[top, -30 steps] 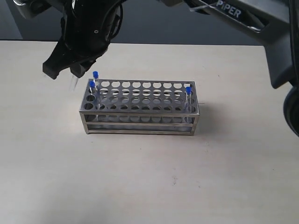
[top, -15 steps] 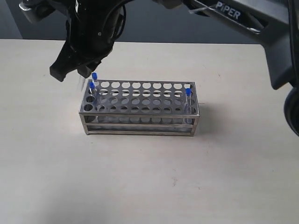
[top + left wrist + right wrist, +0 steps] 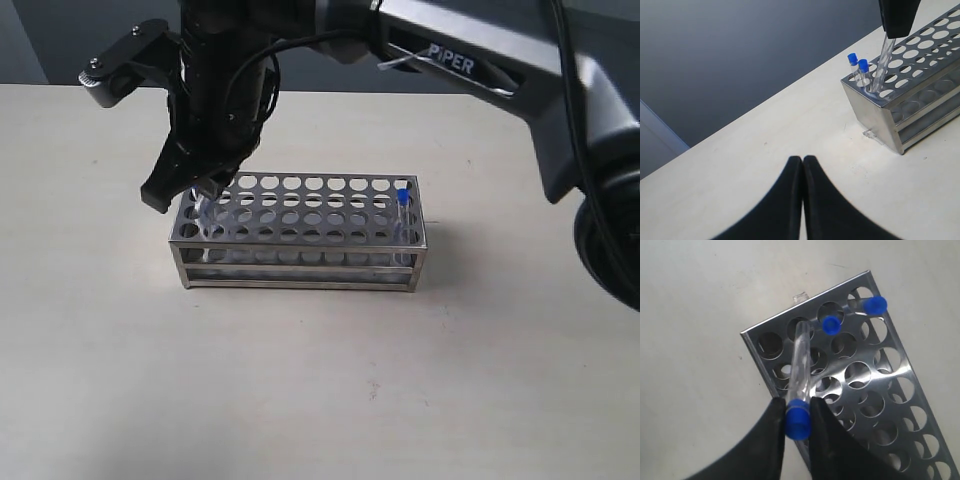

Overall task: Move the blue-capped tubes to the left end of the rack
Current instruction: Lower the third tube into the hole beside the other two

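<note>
Clamping a blue-capped tube (image 3: pixel 801 360) by its cap in the right end effector (image 3: pixel 797 407), keeping its body free for nine-o'clock holes of the rack (image 3: pixel 300 247), with the left end effector (image 3: pixel 803 161) pressed together.

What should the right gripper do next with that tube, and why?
Probably ease it straight down: the right gripper is shut on a slim clear blue-capped tube, tilted, its tip at a hole at the left end of the silvery metal rack, not yet seated.

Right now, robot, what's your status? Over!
Left gripper shut, empty, away from rack. Right gripper shut on blue-capped tube, tip at a left-end hole. Two tubes there, one tube at right end. Nothing blocking.
</note>
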`<state>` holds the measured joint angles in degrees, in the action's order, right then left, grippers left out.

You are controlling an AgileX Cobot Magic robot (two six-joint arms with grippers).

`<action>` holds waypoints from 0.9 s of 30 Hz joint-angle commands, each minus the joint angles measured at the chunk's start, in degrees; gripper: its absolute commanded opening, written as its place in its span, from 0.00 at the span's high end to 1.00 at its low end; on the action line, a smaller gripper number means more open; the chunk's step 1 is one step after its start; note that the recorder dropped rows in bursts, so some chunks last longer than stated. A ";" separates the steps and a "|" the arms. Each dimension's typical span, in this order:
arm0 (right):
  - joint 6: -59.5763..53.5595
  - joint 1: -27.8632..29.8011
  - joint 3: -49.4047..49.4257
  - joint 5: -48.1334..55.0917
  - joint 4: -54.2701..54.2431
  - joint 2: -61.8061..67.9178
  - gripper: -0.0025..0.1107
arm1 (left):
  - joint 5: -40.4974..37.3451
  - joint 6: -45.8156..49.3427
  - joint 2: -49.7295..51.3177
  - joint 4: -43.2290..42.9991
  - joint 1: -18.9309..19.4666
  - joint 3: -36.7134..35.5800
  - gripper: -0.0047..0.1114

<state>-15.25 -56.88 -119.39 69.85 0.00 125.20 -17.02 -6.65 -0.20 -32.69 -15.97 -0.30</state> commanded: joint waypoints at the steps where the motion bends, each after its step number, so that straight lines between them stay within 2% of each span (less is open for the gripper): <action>1: -0.21 0.24 0.23 0.11 0.88 -0.03 0.98 | 0.29 -0.28 0.20 0.79 -0.22 0.30 0.95; 10: -0.21 0.24 0.23 0.11 0.56 3.77 0.98 | 0.29 -0.28 0.20 0.79 -0.22 0.30 0.95; 27: 0.79 0.24 0.11 -3.29 2.44 1.99 0.98 | 0.29 -0.28 0.20 0.90 -0.22 0.30 0.95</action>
<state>-14.89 -56.88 -119.39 67.55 0.94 128.23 -17.02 -6.65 -0.20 -32.69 -15.97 -0.30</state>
